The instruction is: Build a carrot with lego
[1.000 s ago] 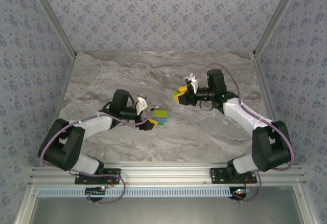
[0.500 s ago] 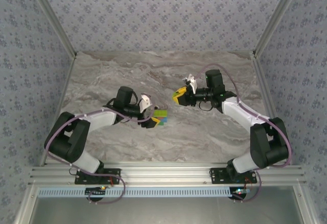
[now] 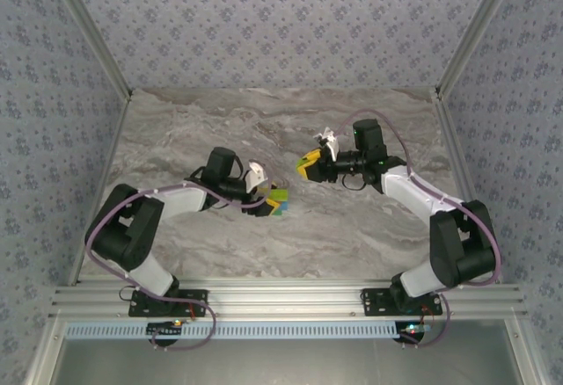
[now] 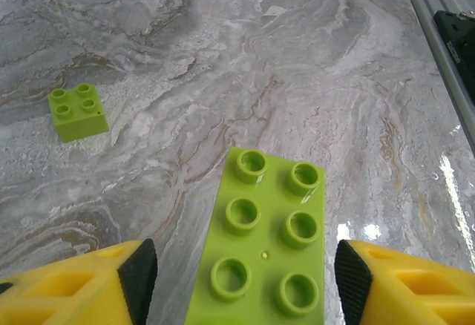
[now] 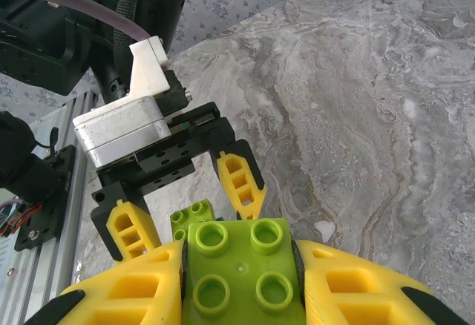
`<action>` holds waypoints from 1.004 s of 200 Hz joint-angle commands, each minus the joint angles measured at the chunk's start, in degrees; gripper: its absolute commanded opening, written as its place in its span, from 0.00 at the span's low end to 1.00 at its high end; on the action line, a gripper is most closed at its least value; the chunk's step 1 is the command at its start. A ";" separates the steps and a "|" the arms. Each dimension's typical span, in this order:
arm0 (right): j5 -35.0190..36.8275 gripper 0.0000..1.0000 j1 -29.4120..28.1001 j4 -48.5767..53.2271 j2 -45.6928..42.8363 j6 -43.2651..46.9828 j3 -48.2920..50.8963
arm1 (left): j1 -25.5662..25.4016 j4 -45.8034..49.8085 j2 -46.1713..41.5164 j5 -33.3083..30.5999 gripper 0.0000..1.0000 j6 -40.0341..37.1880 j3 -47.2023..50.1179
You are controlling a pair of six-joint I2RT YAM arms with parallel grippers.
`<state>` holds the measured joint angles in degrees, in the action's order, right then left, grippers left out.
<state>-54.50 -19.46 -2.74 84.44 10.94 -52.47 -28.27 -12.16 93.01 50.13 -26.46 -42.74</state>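
My two hands near one carrot on the marble table
My left gripper is open around the carrot, and its pads don't touch the carrot's lime top. My right gripper, up and right of the carrot, squeezes a lime four-stud brick. My left wrist camera sees a small lime brick lying alone past the carrot.

Lime-green lego, yellow left end effector with black pads, grey-veined marble table, blue-grey floral walls.
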 commanded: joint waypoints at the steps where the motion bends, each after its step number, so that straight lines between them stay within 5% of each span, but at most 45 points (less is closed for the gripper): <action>1: -1.51 0.28 0.00 1.16 0.30 0.27 -1.76 | -0.44 0.32 1.10 1.45 0.65 -1.50 -1.91; 201: 2.20 0.29 -4.39 7.38 4.69 8.37 -2.52 | -0.88 4.91 1.21 2.23 0.37 -4.08 -3.58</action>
<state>-52.69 -23.46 2.79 86.63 15.77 -52.88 -28.64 -8.54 93.97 50.17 -29.10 -44.53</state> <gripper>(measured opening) 0.342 0.376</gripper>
